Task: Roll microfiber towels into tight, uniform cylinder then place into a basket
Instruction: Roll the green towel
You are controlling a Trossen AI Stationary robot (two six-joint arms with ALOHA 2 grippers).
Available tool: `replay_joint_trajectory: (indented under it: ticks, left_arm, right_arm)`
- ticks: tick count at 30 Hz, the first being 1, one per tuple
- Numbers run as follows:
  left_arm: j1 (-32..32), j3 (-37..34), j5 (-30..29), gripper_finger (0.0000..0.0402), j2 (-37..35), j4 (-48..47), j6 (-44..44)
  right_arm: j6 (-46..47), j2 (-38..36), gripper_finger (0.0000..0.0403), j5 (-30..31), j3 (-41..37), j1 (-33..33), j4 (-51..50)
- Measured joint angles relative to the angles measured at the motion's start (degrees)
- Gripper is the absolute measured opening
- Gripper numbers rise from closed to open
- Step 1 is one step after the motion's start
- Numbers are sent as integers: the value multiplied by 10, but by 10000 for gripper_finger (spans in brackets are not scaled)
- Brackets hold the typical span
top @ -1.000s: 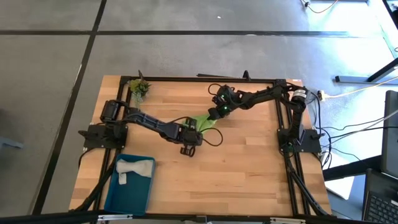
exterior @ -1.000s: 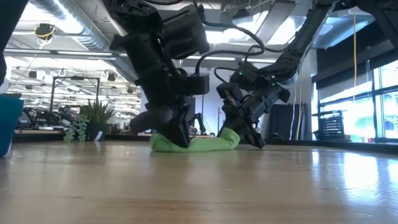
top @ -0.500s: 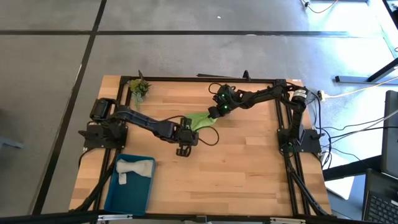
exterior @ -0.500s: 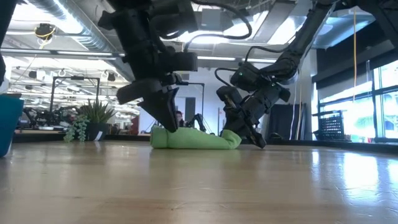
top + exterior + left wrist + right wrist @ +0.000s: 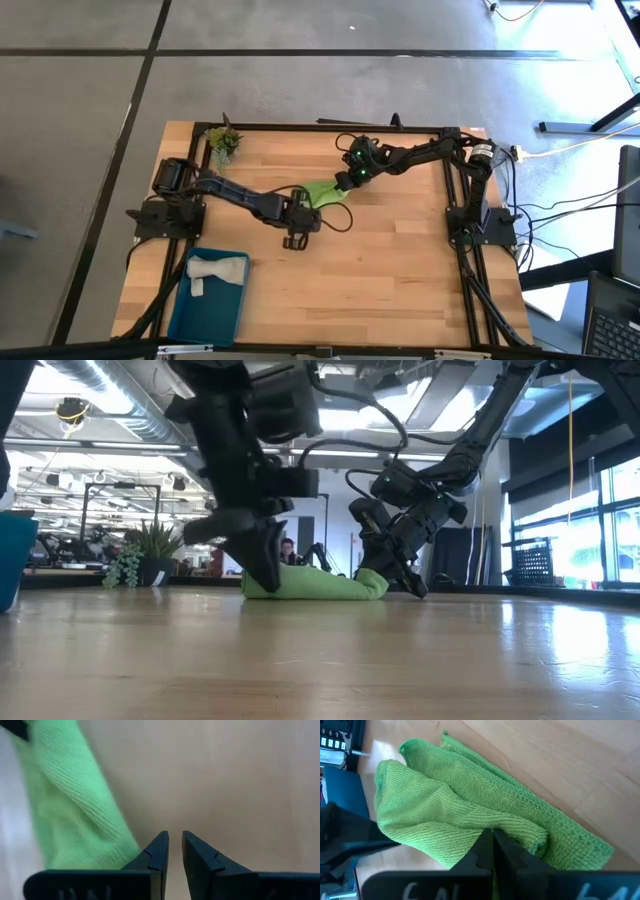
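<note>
A lime green towel [image 5: 325, 190] lies loosely bunched and partly rolled on the table's middle, its underside on the wood. My right gripper [image 5: 350, 178] is shut at its far right end. My left gripper [image 5: 172, 845] hangs just above the table beside the towel's near left end [image 5: 255, 582]. Its fingers are all but closed, with only a thin slit and nothing between them. A grey towel [image 5: 215, 270] lies in the teal basket [image 5: 185, 305] at the near left corner. My right gripper pinches a fold at the towel's right end [image 5: 520, 827] between its fingertips. It comes slanting down from the table's far right, and the towel lies bunched on the table under it. My left gripper's outer finger side [image 5: 155, 852] stands close against the towel's corner [image 5: 122, 852]; whether they touch, I cannot tell.
A small potted plant [image 5: 225, 143] stands at the far left corner. A black frame [image 5: 330, 127] runs along the table's edges. Bare wood [image 5: 400, 270] lies near and to the right of the towel.
My left gripper has risen off the green towel's left end and drawn back a little toward the table's left. The towel's left end, squashed under it before, now stands fuller. The towel has stayed where it was.
</note>
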Motion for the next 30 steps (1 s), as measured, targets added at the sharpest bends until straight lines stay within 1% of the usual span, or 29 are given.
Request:
replay_joint_trajectory:
  ticks: [4,6,10,16,23,30]
  left_arm:
    - [10,1,-77,47,9,0,-2]
    - [16,1,-98,45,7,0,-2]
    - [24,1,-98,38,-6,2,-1]
    - [45,1,-97,31,-7,5,1]
    - [47,2,-46,18,-23,2,1]
    - [46,2,-42,8,-47,11,16]
  right_arm:
    - [-1,0,3,-1,0,0,0]
    - [-2,0,3,-1,0,0,0]
    - [-2,0,3,-2,0,0,0]
    - [-2,0,3,-1,0,1,0]
    - [-2,0,3,2,0,1,-1]
    - [-2,0,3,3,0,1,0]
